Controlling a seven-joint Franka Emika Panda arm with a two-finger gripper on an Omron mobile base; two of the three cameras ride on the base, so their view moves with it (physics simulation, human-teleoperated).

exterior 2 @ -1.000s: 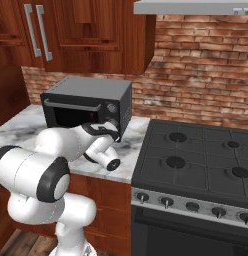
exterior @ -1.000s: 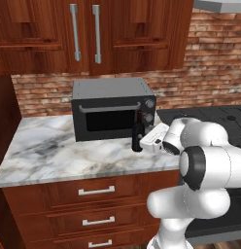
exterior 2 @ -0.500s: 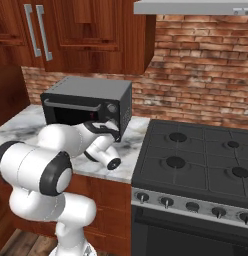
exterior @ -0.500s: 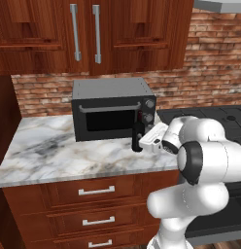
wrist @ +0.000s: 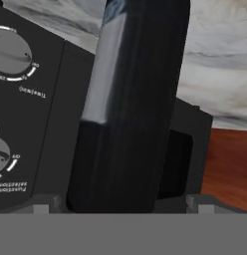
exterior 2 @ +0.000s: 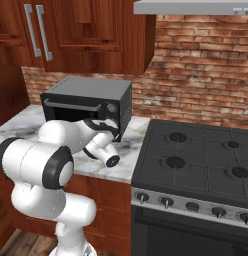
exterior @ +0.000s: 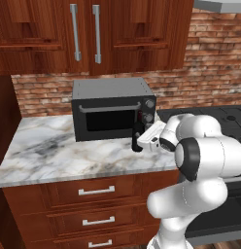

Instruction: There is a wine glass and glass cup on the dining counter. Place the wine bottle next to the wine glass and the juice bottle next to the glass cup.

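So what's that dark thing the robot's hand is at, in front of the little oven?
It looks like the wine bottle: black, glossy, glass-like, with a pale sheen down one side. It seems to stand on the marble counter just in front of the toaster oven, by its dials. The hand is at its body; whether it grips can't be told.

**A count of the kitchen corner**

One toaster oven (exterior: 112, 109) stands on the far part of one marble tabletop (exterior: 54, 155), with three dials (exterior: 149, 110) on its right side. One black bottle (exterior: 137, 138) stands just in front of it, near its right end. Above hang two cabinet doors with two long metal handles (exterior: 86, 32). Below the tabletop I count three drawer pulls (exterior: 96, 190). To the right sits one stove (exterior 2: 201, 165) with four burners and five knobs (exterior 2: 191, 206) along its front.
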